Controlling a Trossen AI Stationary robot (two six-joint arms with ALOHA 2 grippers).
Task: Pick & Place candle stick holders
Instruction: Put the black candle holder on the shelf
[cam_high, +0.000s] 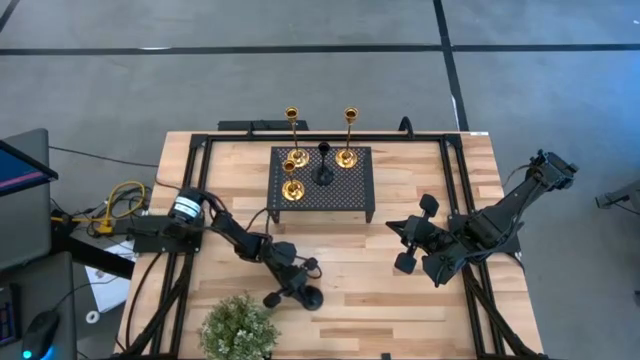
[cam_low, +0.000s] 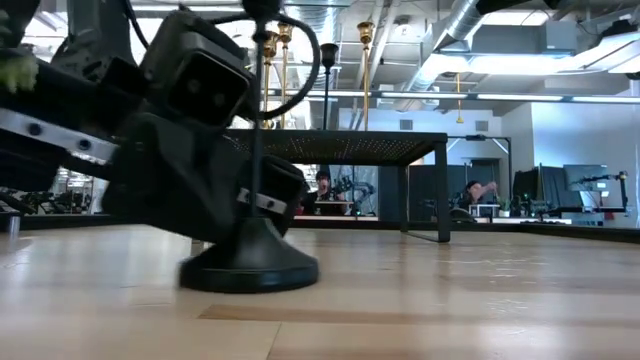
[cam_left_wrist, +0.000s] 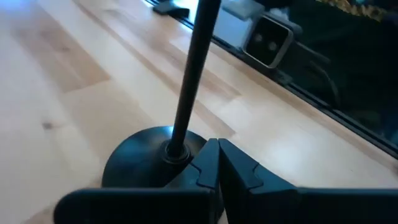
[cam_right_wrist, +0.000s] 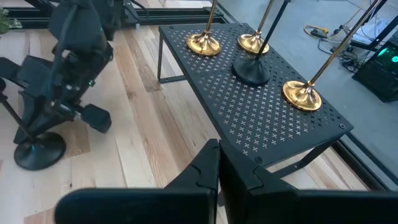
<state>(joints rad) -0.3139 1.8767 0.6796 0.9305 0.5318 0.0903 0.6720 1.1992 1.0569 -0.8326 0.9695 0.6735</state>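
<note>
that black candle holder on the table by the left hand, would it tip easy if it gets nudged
Probably not from a low nudge: the black candle holder stands upright on a wide domed base flat on the table. A push high on its thin stem would likelier rock it. The smooth, narrow stem may slip in a loose pinch; the left hand, shut, sits beside the base.

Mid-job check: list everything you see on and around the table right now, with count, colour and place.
Gold candle holders: three, shiny gold, on the stand.
Black candle holder: one, matte black, on the stand between the gold ones.
Second black candle holder: one, matte black, on the table's front, by the left pincer.
Perforated stand: one, black, centre-back of the table.
Potted plant: one, green, front-left edge.
Table: one, light wood.
Left pincer: shut, at the second black holder's stem.
Right pincer: shut, right of the stand, holding nothing.
</note>
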